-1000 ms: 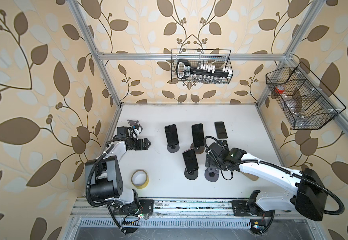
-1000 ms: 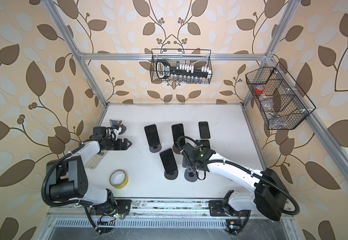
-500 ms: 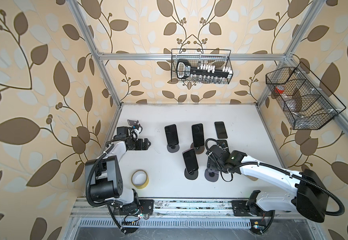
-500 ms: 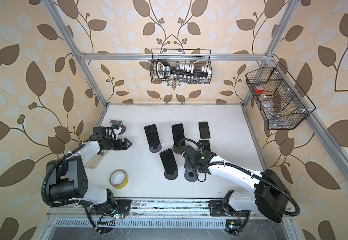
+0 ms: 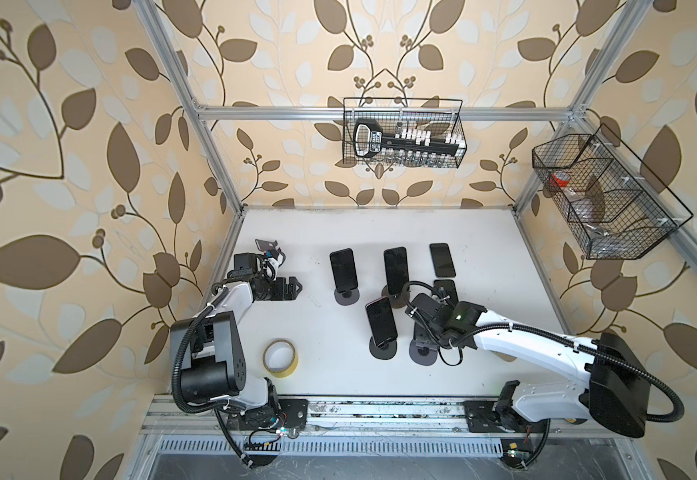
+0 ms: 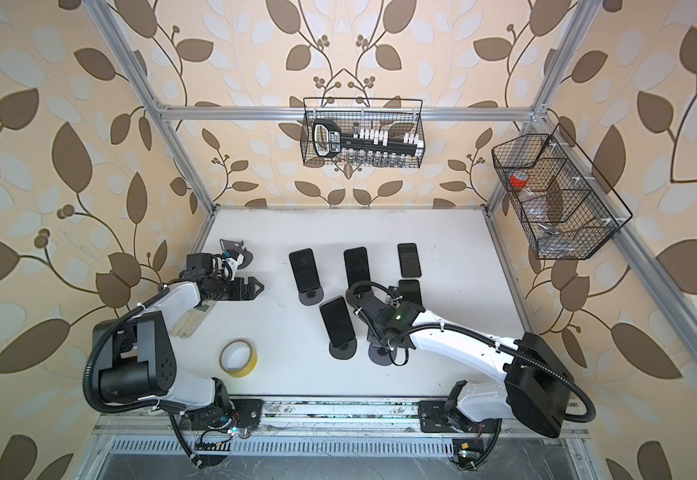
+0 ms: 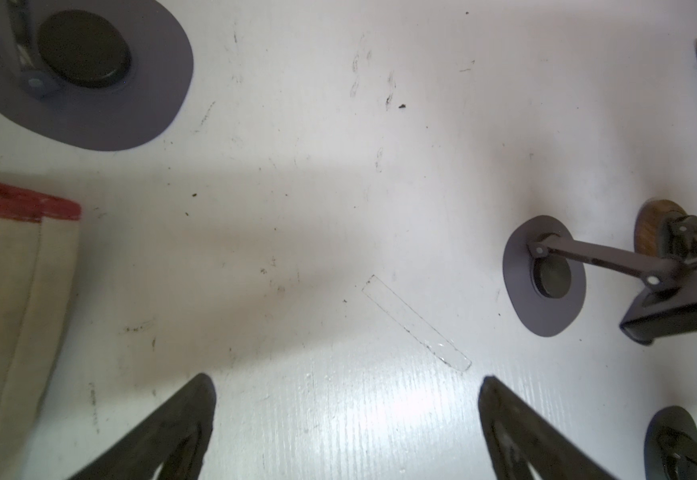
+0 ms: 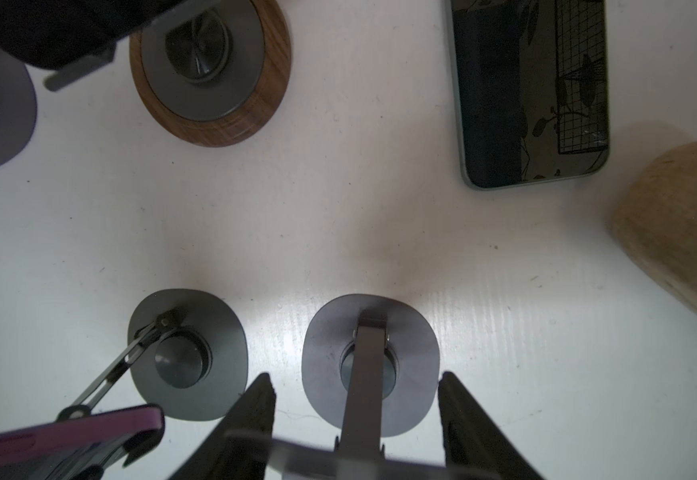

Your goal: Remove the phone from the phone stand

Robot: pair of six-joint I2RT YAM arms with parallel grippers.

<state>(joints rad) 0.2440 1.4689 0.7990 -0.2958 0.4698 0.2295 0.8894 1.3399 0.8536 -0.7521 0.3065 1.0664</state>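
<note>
Basket (image 5: 625, 243) with red item (image 5: 560, 179) inside

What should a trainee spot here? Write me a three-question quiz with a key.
1. True or false: the yellow tape roll lies on the table, nearer the left arm.
2. Which tool hovers wide open over bare table? A: left tool. B: right tool.
3. Fill in: ___ phones lean on stands in plain sight in both top views.
Key: 1 true; 2 A; 3 three.
</note>
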